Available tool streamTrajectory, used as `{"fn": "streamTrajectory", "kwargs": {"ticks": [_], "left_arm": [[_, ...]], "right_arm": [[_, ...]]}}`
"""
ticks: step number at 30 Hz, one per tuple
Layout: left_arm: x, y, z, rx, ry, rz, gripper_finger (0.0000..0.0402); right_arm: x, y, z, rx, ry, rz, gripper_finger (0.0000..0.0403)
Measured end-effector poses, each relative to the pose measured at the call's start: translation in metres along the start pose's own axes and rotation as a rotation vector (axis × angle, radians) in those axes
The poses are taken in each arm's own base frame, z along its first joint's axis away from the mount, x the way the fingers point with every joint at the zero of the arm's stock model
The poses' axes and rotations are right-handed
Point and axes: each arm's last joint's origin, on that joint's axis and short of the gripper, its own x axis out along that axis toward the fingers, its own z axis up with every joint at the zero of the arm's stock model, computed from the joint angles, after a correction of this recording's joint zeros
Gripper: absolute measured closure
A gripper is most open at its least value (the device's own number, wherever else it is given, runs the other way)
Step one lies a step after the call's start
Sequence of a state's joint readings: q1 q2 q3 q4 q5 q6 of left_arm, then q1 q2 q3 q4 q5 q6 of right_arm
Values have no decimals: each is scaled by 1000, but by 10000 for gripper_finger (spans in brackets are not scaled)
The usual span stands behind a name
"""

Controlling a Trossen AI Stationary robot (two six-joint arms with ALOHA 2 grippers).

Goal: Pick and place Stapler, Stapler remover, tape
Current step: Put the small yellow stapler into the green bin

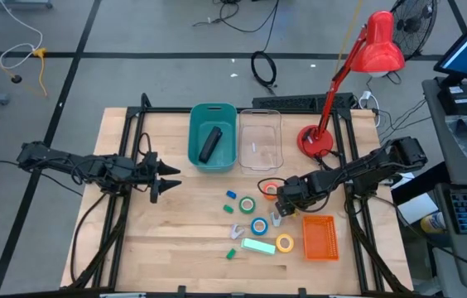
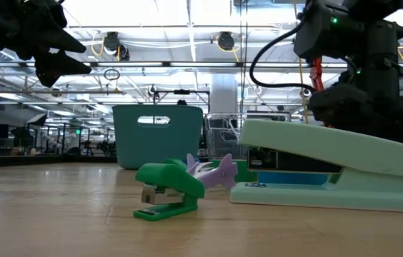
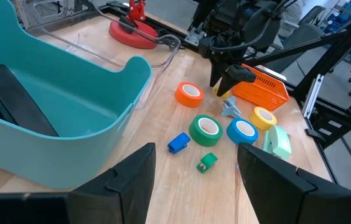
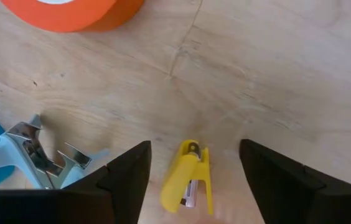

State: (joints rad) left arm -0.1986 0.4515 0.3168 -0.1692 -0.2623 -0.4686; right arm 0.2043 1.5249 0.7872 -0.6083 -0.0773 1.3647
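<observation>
Four tape rolls lie on the worktop (image 1: pixel 134 248): orange (image 1: pixel 270 188), green (image 1: pixel 247 203), blue (image 1: pixel 258 225) and yellow (image 1: pixel 285 243). One black stapler (image 1: pixel 209 143) rests inside the teal bin (image 1: pixel 196 157), which stands beside a clear tray (image 1: pixel 260 161). The right gripper (image 4: pixel 191 165) hovers low over the worktop with its fingers wide apart, a small yellow stapler (image 4: pixel 189 185) lying between them, held by nothing; a pale blue remover (image 4: pixel 32 163) lies just beside it, near the orange roll. The left gripper (image 1: pixel 170 176) hangs well apart from the bin and the rolls, its fingers apart and empty. A mint stapler (image 1: pixel 258 246) lies near the yellow roll, and an orange basket (image 1: pixel 320 237) sits beside that.
</observation>
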Motion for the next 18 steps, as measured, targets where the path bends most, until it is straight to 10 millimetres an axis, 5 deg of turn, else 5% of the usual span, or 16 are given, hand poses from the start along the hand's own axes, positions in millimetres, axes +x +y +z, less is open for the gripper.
{"fn": "streamTrajectory", "kwargs": {"ticks": [18], "left_arm": [[0,0,0,0,-1,0,174]], "right_arm": [[1,-3,1,4,-23,-27,303]]}}
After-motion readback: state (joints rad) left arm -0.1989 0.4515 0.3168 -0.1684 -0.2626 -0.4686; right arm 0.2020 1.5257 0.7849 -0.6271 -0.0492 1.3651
